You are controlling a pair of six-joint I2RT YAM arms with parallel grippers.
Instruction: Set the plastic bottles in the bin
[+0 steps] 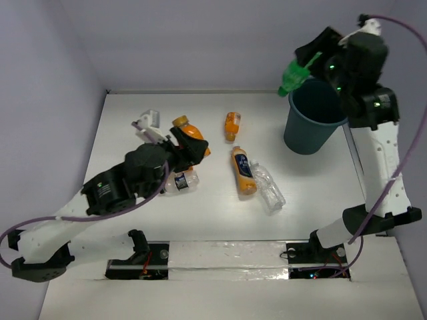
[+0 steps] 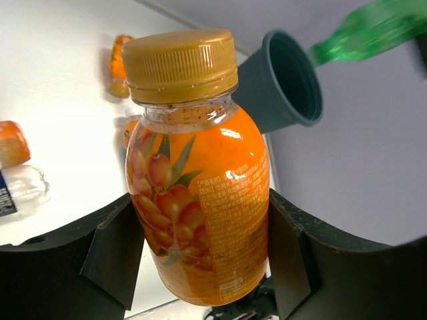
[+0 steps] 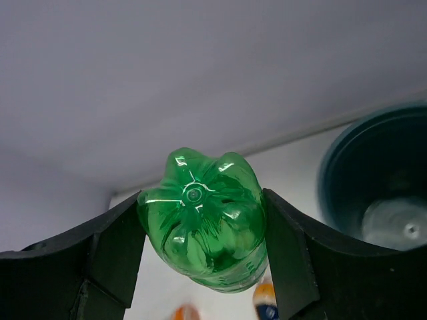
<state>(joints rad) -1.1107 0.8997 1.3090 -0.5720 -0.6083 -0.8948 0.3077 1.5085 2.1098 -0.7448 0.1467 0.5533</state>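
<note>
Both your claws hold bottles
Your right claw (image 3: 203, 248) grips the green bottle (image 3: 200, 217) above the rim of the bin (image 1: 308, 130), neck slanting down, base toward its camera; your left claw (image 2: 203, 261) clamps an orange bottle (image 2: 200, 200) at the left of the table (image 1: 213, 220), cap pointing to the far side

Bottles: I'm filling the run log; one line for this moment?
left end effector: grips orange bottle | right end effector: grips green bottle near bin
</note>
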